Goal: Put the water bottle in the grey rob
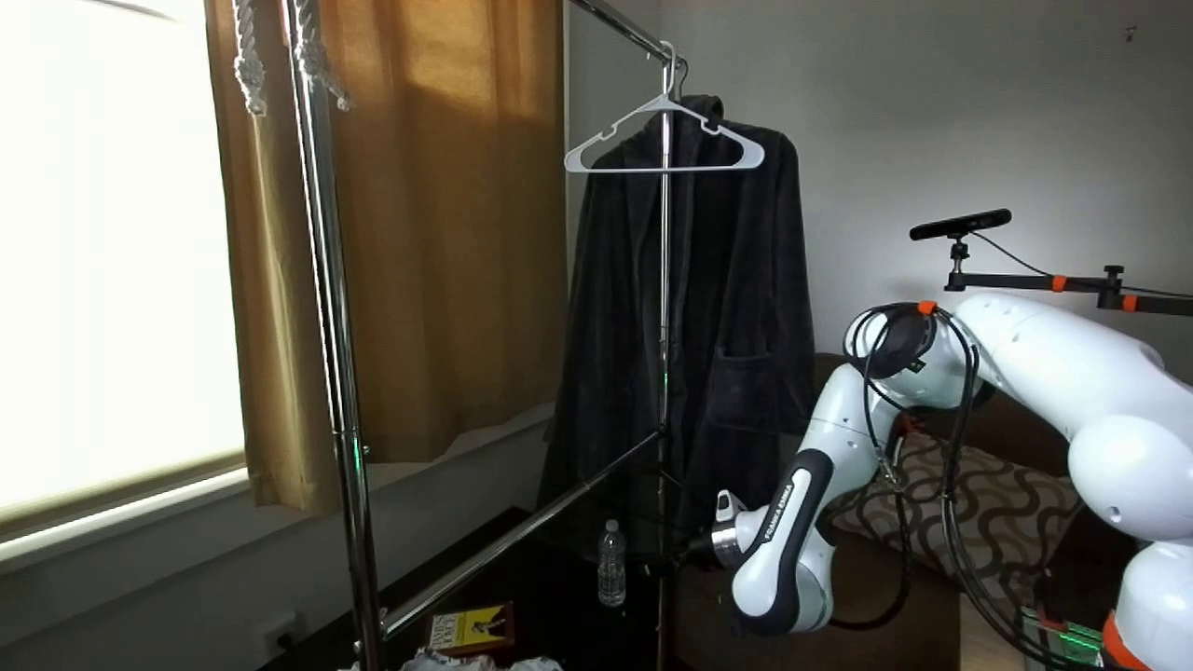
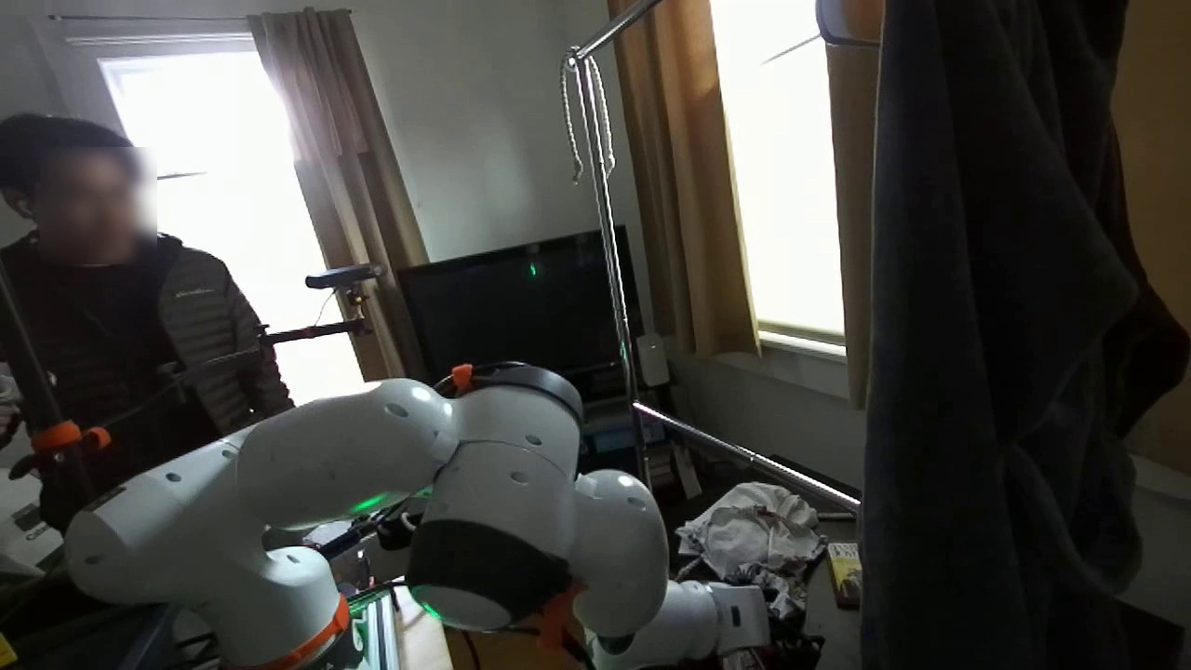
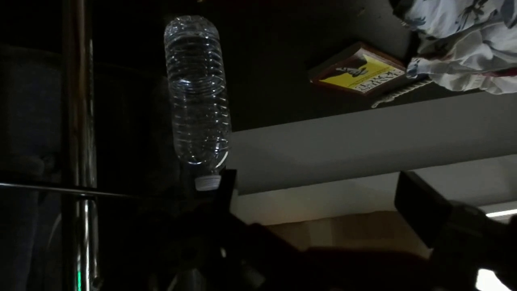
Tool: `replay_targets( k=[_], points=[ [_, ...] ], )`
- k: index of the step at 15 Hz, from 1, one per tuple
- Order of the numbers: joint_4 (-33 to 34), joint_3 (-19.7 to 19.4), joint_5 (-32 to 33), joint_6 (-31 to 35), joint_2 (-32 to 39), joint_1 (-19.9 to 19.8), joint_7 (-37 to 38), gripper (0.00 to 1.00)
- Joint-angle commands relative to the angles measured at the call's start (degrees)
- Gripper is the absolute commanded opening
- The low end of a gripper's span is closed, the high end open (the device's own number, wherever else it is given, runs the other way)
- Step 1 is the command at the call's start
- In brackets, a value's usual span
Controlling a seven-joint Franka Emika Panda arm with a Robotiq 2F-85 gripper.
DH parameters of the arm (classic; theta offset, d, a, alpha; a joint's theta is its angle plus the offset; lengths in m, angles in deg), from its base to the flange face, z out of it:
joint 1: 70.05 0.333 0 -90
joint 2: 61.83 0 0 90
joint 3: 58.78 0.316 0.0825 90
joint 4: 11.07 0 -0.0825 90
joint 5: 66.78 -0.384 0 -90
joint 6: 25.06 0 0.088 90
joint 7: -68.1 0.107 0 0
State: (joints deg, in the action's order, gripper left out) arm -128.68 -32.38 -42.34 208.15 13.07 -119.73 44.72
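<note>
Dark tabletop carries an upright water bottle

Wide apart in the wrist view, the jaws show grey wall through their gap; one appears just beside the bottle's cap, though I cannot tell whether it touches. In an exterior view the bottle stands near the lower end of the hanging grey robe. "FRANKA EMIKA" runs along the robot arm; lettering on the book is too blurred to read reliably

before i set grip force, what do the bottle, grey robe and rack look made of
Water bottle: likely clear, glossy plastic; ribbed, see-through walls.
Grey robe: probably matte, plush fabric; soft folds, exact fibre unclear.
Rack: apparently chromed metal tubing; bright, mirror-like streaks.
</note>
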Motion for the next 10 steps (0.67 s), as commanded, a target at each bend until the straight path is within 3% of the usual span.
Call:
replay_targets(
  k=[1, 5, 6, 8, 9, 10],
  points=[
    [3.9, -7.7, 5.6, 3.0, -1.8, 8.8, 12.3, 1.0],
    [13.4, -14.9, 1.0, 12.2, -0.9, 20.6, 17.8, 1.0],
    [15.6, -8.5, 1.7, 9.1, 1.8, 15.2, 10.8, 1.0],
    [19.3, -10.2, 0.1, 8.6, 2.6, 18.5, 12.6, 1.0],
    [21.5, -17.5, -2.1, 10.5, 1.4, 25.4, 20.2, 1.0],
    [22.9, -18.4, -3.0, 10.0, 2.2, 26.1, 21.2, 1.0]
  ],
)
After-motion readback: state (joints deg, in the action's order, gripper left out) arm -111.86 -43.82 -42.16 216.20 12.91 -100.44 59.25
